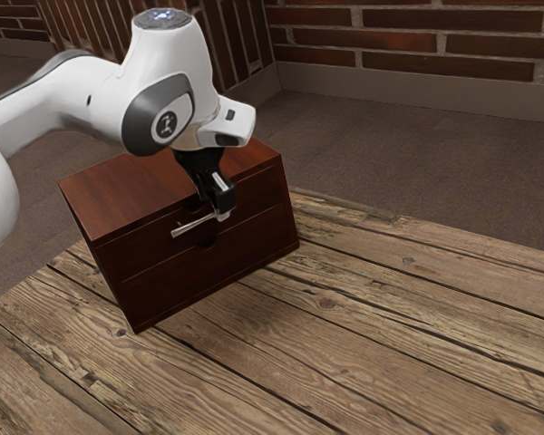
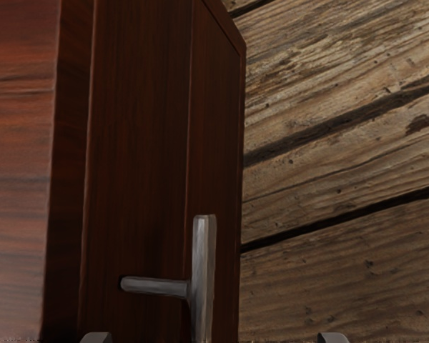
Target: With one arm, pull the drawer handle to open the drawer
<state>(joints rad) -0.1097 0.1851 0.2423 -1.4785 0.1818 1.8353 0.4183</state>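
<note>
Black two-finger gripper, jaws spread wide, straddles the silver metal bar handle of a reddish-brown wooden drawer.

Your table and its load
You have weathered planks carrying one dark wooden drawer cabinet, standing flat near the far edge.

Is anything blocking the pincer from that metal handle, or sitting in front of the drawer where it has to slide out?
Nothing visible does. The pincer is already right at the handle, with no object between them. In front of the cabinet, only bare planks of the table show.
</note>
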